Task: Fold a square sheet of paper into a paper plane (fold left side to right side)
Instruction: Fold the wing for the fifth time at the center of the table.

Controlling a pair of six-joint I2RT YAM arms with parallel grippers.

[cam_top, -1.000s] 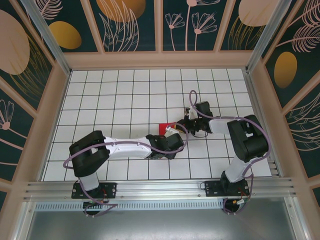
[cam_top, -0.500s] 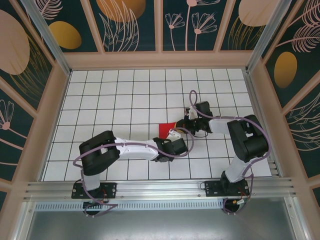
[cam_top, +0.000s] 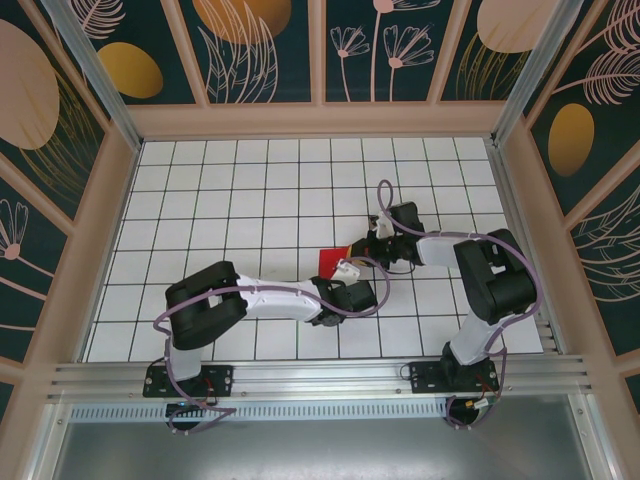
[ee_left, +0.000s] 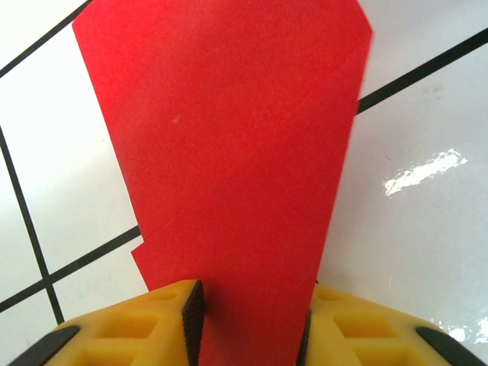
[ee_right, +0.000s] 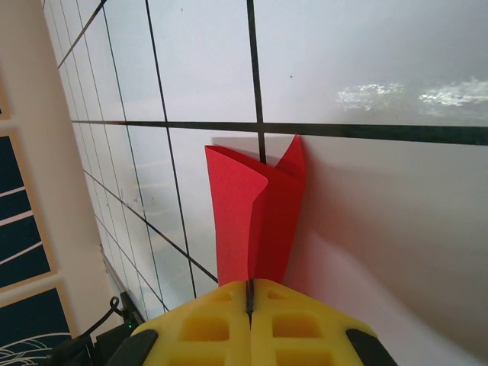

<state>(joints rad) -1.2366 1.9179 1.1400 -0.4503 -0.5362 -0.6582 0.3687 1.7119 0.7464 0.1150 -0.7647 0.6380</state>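
**Top external view.** Both arms reached to the middle of the tiled table (cam_top: 250,200), where the red sheet of paper (cam_top: 330,257) lay as a small, partly folded shape between them. The left gripper (cam_top: 345,270) met it from the near side and the right gripper (cam_top: 375,247) from the far right.

**Left wrist view.** The sheet of paper (ee_left: 229,152) ran from the table tiles down into the gap of the left gripper (ee_left: 248,309). Its yellow jaws stood part-way apart with the paper between the black pads (ee_left: 194,320). They were not yet pressing on it.

**Right wrist view.** The right gripper (ee_right: 249,293) had its jaws closed flat together, pinching the sheet of paper (ee_right: 252,221), which rose from them as two loose layers bowed apart above the table.

**Step in hand.** By judgement, the left-to-right fold was under way and uncreased. The next move probably called for a firm left-hand hold, aligned edges and the layers pressed flat.
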